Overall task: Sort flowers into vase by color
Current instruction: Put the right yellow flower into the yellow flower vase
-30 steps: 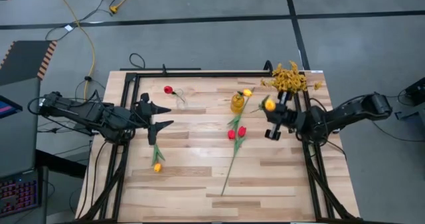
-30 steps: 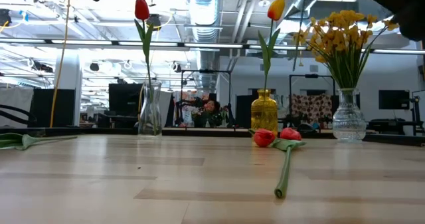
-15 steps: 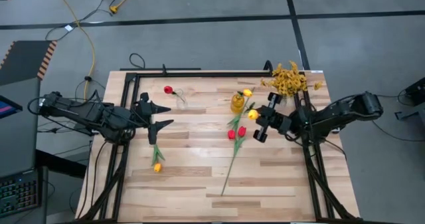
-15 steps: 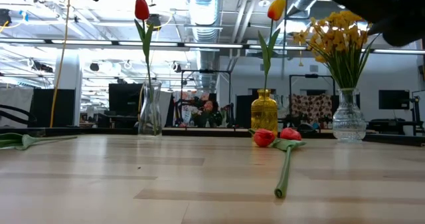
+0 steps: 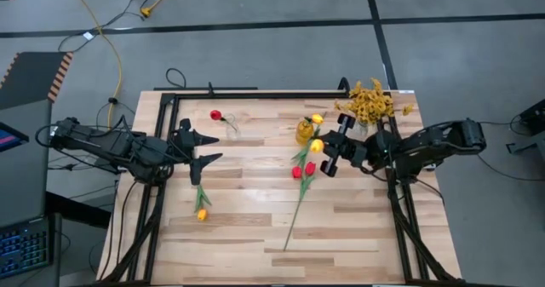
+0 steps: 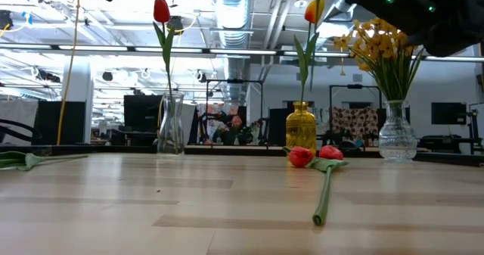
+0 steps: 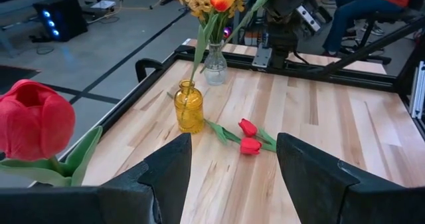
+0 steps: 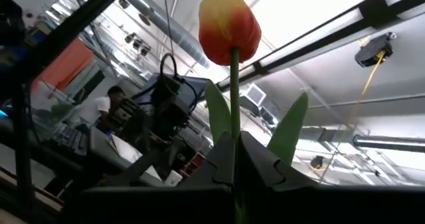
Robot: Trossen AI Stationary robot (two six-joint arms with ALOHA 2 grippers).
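Observation:
My right gripper point(image 5: 328, 157) hovers just right of the yellow glass vase point(image 5: 304, 133), shut on a yellow-orange tulip point(image 5: 317, 145). That vase holds another yellow-orange tulip point(image 5: 317, 118). A clear vase point(image 5: 231, 127) holds a red tulip point(image 5: 215, 115), and mustard-yellow blossoms point(image 5: 370, 100) fill a third vase at the far right corner. Two red tulips point(image 5: 302, 169) lie mid-table with their stem running toward the near edge. One yellow-orange tulip point(image 5: 202, 213) lies near the left side. My left gripper point(image 5: 209, 149) waits open at the left. My right gripper pinches the tulip's thin green stem point(image 8: 234, 127) between its two fingers point(image 8: 262, 164), below the leaves. The bloom point(image 8: 229, 24) stands beyond the fingertips. The flower is lifted clear of the table.
A black metal frame point(image 5: 255, 93) runs along the table's far, left and right sides. The near half of the wooden table point(image 5: 341, 253) is mostly bare boards. Beyond the table in the low view there are screens, and a person sits point(image 6: 240, 122) there.
My right gripper has carried the tulip toward the table's left, from near the right frame rail to just beside the yellow vase. The left arm and the flowers on the table have kept still.

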